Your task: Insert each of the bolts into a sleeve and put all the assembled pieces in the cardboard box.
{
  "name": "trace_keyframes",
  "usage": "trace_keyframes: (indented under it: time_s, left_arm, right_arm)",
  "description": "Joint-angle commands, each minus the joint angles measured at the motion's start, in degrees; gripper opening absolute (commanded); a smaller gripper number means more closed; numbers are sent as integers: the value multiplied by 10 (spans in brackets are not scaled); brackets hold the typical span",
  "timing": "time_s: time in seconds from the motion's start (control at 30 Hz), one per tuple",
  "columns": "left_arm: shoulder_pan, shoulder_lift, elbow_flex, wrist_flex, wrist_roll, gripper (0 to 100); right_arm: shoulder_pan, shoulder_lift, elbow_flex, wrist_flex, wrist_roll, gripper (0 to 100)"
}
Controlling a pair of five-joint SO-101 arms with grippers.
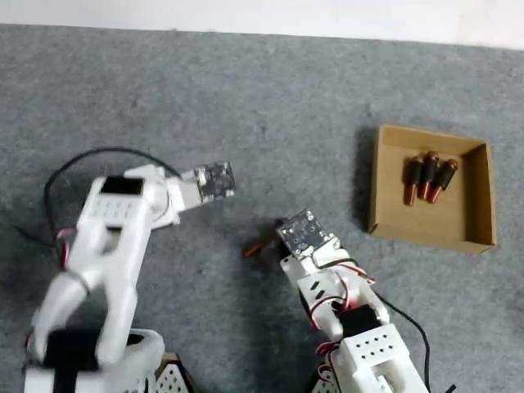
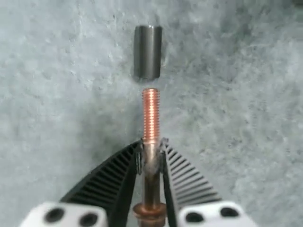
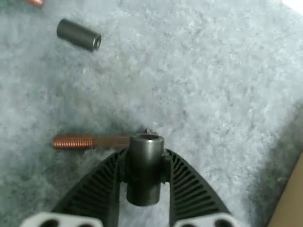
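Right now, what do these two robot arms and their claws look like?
The left arm and right arm are chunky white plastic with black sections, trailing a black cable and red wires. The left gripper and right gripper each have two black ribbed wedge-shaped fingers.

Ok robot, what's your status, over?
Left gripper shut on bolt, tip aimed at loose sleeve, not in yet. Right gripper shut on second sleeve, another bolt beside it. Three pieces in box.
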Motion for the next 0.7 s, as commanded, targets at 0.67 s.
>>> trace_keyframes:
  time_s: [0.67]
  left_arm:
    - [-41, 300, -406, 177, 303, 280]
  right_arm:
    - [7, -8, -5, -21, 4, 5]
